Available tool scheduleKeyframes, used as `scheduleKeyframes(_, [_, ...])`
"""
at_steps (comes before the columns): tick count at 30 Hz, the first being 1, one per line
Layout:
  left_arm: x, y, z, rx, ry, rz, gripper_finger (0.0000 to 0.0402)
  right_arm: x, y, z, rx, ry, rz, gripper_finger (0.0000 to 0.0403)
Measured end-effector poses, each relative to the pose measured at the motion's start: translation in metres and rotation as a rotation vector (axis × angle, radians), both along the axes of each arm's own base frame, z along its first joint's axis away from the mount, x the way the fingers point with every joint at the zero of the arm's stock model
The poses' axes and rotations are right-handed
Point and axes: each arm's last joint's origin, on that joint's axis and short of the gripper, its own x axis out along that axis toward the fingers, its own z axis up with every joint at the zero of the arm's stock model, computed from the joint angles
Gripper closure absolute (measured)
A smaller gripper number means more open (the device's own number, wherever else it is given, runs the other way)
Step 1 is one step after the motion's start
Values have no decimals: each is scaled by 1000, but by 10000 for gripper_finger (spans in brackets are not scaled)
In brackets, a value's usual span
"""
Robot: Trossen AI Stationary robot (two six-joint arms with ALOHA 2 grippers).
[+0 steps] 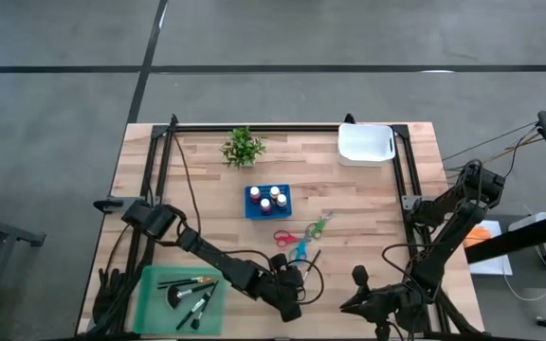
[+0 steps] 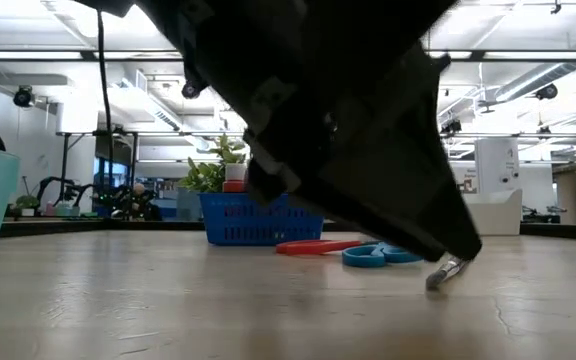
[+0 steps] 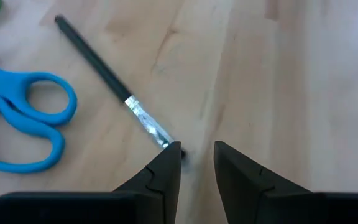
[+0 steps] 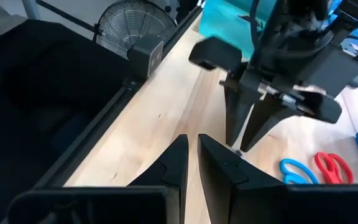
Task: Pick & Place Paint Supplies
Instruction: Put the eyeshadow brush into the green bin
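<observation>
On the pale planked wooden bench [image 3: 278, 74], a thin dark brush [image 3: 110, 81] with a shiny metal ferrule, revealed most clearly close-up, was met by the slightly parted left gripper [image 3: 196, 155].

Bright, even overhead light; ceiling strip lamps [image 2: 298, 55] glare; near arm blurred; soft shadows.

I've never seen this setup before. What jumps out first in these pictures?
The left gripper is down at the table's near edge, its fingers at the bristle end of a dark brush, beside blue scissors. Left of it, a green tray holds more brushes. Mid-table sits a blue basket of paint bottles; the right gripper waits at the near edge.
</observation>
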Motion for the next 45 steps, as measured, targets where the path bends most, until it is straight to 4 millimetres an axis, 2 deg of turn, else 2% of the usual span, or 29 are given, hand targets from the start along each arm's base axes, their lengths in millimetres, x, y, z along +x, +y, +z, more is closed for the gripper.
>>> scheduleKeyframes(3, [1,0,-10,-11,13,9,297,0,0,0,0,0,1,369])
scheduleKeyframes(10, [3,0,-18,-32,16,48,300,0,1,1,-1,-7,4,369])
scheduleKeyframes(13, [1,2,-20,-34,39,69,328,0,1,1,3,-8,5,369])
scheduleKeyframes(17, [0,4,-21,-26,53,90,390,-1,2,1,5,-10,7,369])
scheduleKeyframes(22, [-2,5,-21,-13,70,91,398,-1,2,1,5,-11,9,369])
scheduleKeyframes(26, [-4,6,-14,-1,77,66,399,-1,2,1,8,-14,10,369])
scheduleKeyframes(31, [-12,-3,6,10,90,-56,400,-2,2,0,6,-15,10,369])
scheduleKeyframes(36, [-30,-19,50,3,70,-237,400,-2,1,-4,-1,-16,1,369])
scheduleKeyframes(39, [-53,-27,70,41,146,-300,400,-2,1,-4,-3,-19,-4,369])
scheduleKeyframes(45, [-125,-38,124,57,317,-269,401,-2,1,-4,-2,-22,-6,369])
